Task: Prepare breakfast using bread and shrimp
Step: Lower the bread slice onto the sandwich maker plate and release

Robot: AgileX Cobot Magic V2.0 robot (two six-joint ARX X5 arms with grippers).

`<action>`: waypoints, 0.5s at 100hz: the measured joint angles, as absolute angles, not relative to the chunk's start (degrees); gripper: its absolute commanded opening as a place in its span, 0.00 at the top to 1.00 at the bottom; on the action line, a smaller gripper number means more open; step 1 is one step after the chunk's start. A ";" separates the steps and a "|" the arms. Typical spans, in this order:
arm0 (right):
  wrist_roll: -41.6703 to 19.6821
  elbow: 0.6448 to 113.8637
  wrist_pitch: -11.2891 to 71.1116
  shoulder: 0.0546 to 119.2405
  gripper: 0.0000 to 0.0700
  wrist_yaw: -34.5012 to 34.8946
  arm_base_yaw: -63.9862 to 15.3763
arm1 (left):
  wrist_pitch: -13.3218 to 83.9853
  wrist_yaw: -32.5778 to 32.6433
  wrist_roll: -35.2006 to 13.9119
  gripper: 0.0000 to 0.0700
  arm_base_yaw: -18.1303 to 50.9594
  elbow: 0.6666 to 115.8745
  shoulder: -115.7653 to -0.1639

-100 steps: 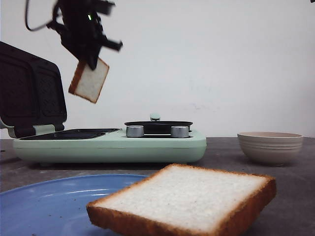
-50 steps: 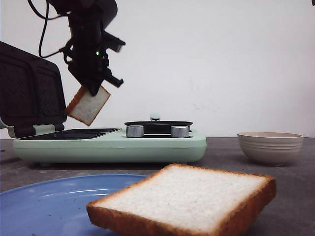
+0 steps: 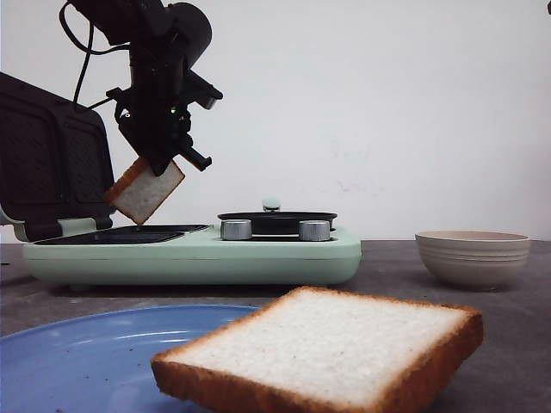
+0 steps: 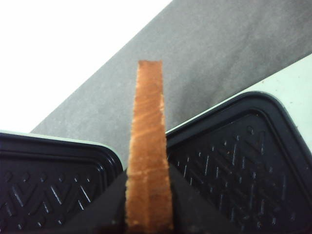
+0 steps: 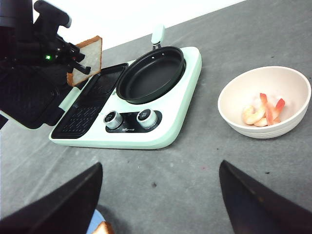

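My left gripper [image 3: 164,159] is shut on a slice of bread [image 3: 145,191], holding it tilted just above the black grill plate [image 3: 129,232] of the mint-green breakfast maker [image 3: 198,254]. The left wrist view shows that slice's brown crust edge [image 4: 148,146] pinched between the jaws over the ribbed plates. A second slice of bread [image 3: 327,348] lies on the blue plate [image 3: 77,357] at the front. Pink shrimp [image 5: 263,112] sit in the cream bowl [image 5: 265,102]. My right gripper [image 5: 158,195] hangs open and empty above the grey table.
The maker's lid [image 3: 52,163] stands open at the left. A round black pan [image 5: 151,73] sits on the maker's right half, behind two silver knobs [image 5: 129,118]. The cream bowl [image 3: 472,256] stands to the maker's right.
My left gripper has come down and a little to the left with the bread slice, from high above the maker to just over the grill plate. Everything else is as before.
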State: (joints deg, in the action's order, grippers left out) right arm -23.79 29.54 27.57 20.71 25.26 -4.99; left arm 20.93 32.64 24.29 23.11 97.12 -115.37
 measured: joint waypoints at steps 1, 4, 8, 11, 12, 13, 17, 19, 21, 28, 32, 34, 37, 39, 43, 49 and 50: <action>-23.79 29.54 27.57 20.71 0.34 25.28 -4.99 | 20.91 32.62 24.29 1.00 23.11 97.12 -115.39; -23.79 29.54 27.57 20.71 0.34 25.26 -4.99 | 20.93 32.38 24.27 1.00 23.11 97.12 -115.39; -23.79 29.54 27.57 20.71 0.34 25.26 -4.99 | 20.95 31.68 24.18 1.00 23.11 97.12 -115.44; -23.79 29.54 27.57 20.73 0.34 25.26 -4.99 | 20.93 31.29 24.03 1.00 23.11 97.12 -115.46; -23.79 29.54 27.57 20.71 0.34 25.26 -4.99 | 20.95 31.20 24.01 1.00 23.11 97.12 -115.46; -23.79 29.54 27.57 20.71 0.34 25.26 -4.99 | 20.95 31.09 23.97 1.00 23.11 97.12 -115.48; -23.79 29.54 27.57 20.71 0.34 25.26 -4.99 | 20.99 30.37 23.84 0.98 23.11 97.12 -115.52; -23.79 29.54 27.57 20.71 0.34 25.26 -4.99 | 21.02 29.82 23.79 0.96 23.11 97.12 -115.55; -23.79 29.54 27.57 20.71 0.34 25.26 -4.99 | 21.04 29.34 23.70 0.94 23.11 97.12 -115.55; -23.79 29.54 27.59 20.71 0.34 25.26 -4.97 | 21.41 27.97 23.40 0.84 23.11 97.12 -115.57; -23.79 29.54 27.59 20.71 0.34 25.26 -4.99 | 21.47 27.55 23.35 0.83 23.11 97.12 -115.57; -23.79 29.54 27.59 20.71 0.34 25.26 -4.99 | 21.52 27.29 23.35 0.83 23.11 97.12 -115.57; -23.79 29.54 27.59 20.71 0.34 25.26 -4.99 | 21.58 27.16 23.35 0.84 23.14 97.12 -115.57; -23.79 29.54 27.59 20.71 0.34 25.26 -4.99 | 21.65 27.09 23.35 0.85 23.14 97.12 -115.57; -23.79 29.54 27.59 20.71 0.34 25.26 -4.99 | 21.71 27.07 23.38 0.87 23.11 97.12 -115.57; -23.79 29.54 27.59 20.71 0.34 25.26 -4.97 | 21.87 27.68 23.40 0.92 23.11 97.12 -115.57; -23.79 29.54 27.59 20.71 0.34 25.26 -4.97 | 21.89 27.99 23.40 0.92 23.11 97.12 -115.57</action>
